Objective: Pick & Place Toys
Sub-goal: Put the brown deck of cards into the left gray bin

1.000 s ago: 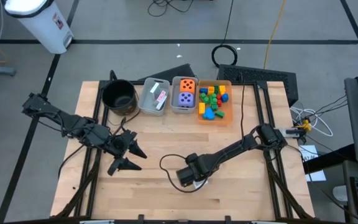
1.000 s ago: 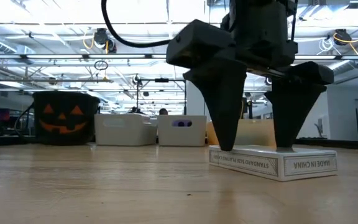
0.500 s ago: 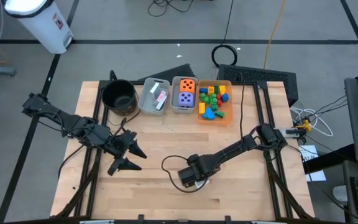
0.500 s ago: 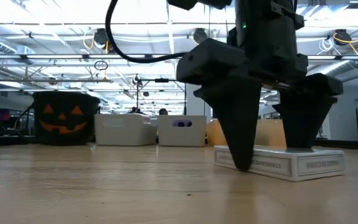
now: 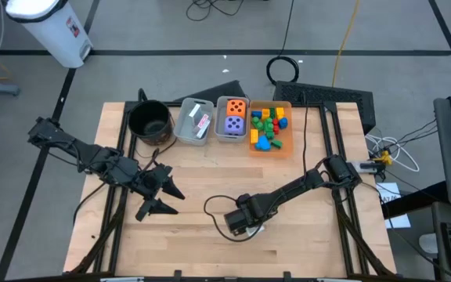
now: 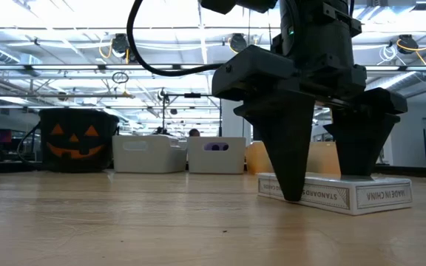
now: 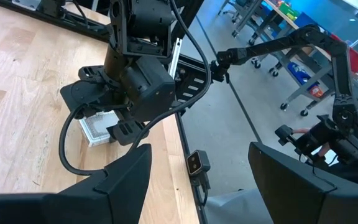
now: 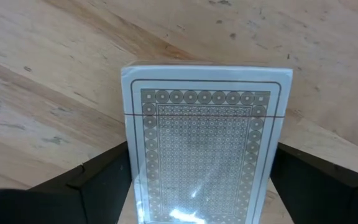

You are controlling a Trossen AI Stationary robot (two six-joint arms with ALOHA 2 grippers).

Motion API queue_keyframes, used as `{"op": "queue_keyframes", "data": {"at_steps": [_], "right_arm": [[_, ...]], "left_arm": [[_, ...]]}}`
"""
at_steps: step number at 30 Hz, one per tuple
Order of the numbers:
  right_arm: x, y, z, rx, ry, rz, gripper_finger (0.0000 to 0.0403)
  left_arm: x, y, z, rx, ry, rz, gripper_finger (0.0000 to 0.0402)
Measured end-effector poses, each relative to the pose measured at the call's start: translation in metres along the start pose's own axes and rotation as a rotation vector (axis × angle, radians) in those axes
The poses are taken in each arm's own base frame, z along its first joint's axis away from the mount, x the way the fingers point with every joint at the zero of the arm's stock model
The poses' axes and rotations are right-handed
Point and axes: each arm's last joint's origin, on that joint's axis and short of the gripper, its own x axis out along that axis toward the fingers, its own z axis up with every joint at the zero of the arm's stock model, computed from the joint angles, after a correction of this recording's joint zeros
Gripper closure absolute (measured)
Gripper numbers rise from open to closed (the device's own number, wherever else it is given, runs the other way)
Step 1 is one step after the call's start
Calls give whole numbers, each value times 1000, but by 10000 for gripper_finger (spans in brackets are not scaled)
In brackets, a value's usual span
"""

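Bins (image 5: 229, 120) stand well apart from card pack (image 6: 335, 193).

Card box (image 8: 205, 149): printed paperboard under glossy clear wrap, glare patch between the gripper (image 8: 201, 180) fingers. Fingers (image 6: 291, 148) either side of it: matt black plastic, smooth. Table (image 5: 194, 235) beneath: pale wood planks, visible grain, low sheen. Bins (image 5: 269, 129) beyond: smooth plastic.
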Motion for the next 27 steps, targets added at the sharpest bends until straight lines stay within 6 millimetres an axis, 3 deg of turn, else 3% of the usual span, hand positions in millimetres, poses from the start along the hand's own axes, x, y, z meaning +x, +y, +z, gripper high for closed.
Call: {"op": "queue_keyframes", "data": {"at_steps": [7, 17, 27], "right_arm": [[0, 0, 0, -5, 1, -2, 89], [-6, -1, 0, -33, -7, 16, 89], [-43, -5, 2, -49, -98, 89, 91]], "left_arm": [[0, 0, 0, 0, 0, 0, 124], [0, 0, 0, 0, 0, 0, 124], [0, 0, 0, -5, 0, 0, 124]]}}
